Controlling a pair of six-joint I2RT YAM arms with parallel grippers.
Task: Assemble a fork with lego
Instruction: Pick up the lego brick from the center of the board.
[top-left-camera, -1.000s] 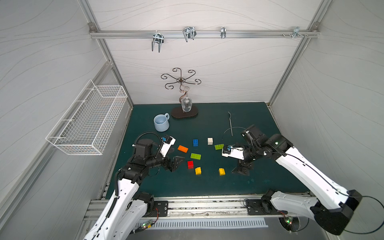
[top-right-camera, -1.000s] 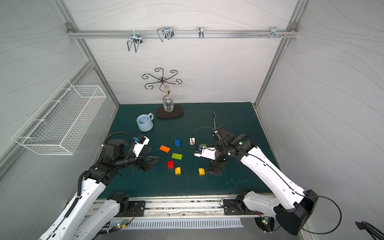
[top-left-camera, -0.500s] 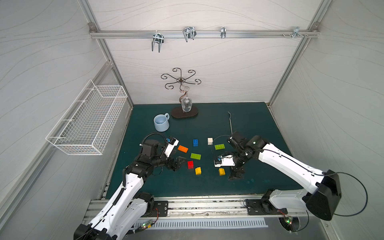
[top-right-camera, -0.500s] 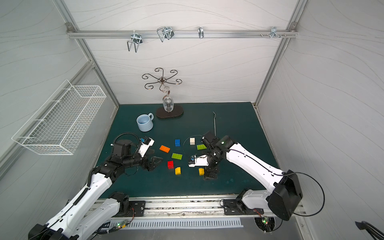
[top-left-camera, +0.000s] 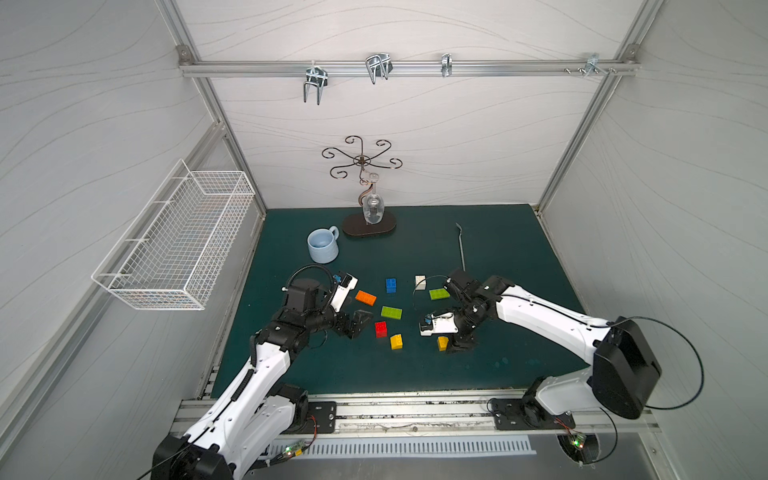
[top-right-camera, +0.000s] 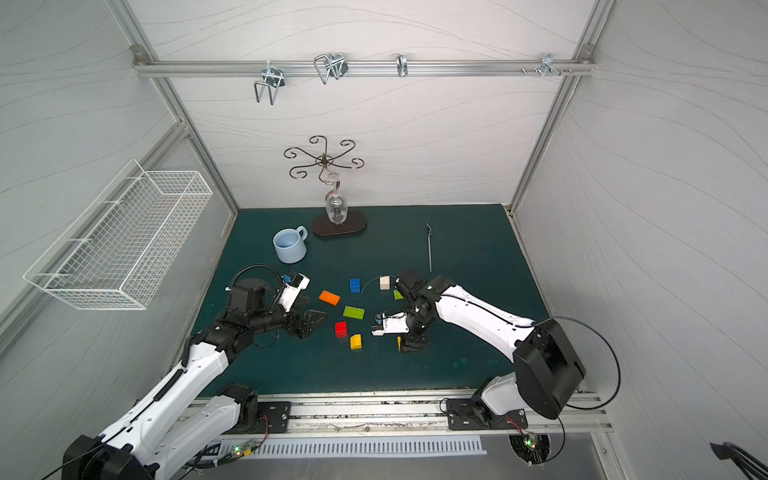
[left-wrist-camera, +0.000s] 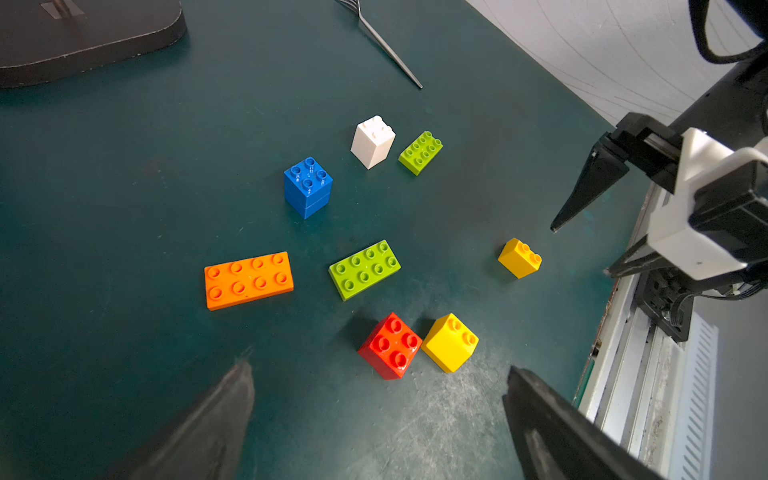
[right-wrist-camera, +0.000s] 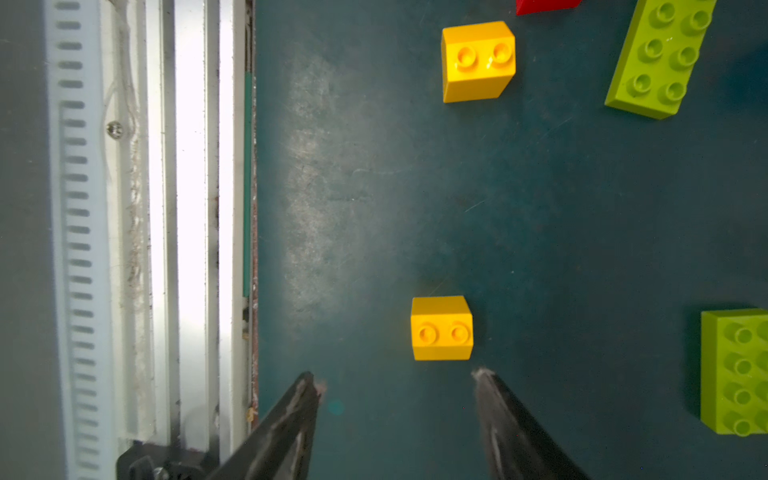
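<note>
- The lego lies loose on the mat (top-left-camera: 519, 249): eight separate bricks, none joined.
- The right gripper (right-wrist-camera: 397, 380) is low over the mat, jaws spread and pinching nothing.
- One yellow brick (right-wrist-camera: 441, 328) sits studs-up just beyond its fingertips, not between them, and closer to one tip than the other.
- The other yellow brick (top-left-camera: 396, 341) lies just beside the red brick (top-left-camera: 380, 329), between the two grippers.
- The left gripper (top-left-camera: 358, 326) hangs with jaws wide apart and empty, the red brick just ahead of it.
- The orange brick (top-left-camera: 365, 297), blue brick (top-left-camera: 391, 285), white brick (top-left-camera: 420, 281) and two green bricks (top-left-camera: 391, 312) lie farther back, clear of both grippers' tips.
</note>
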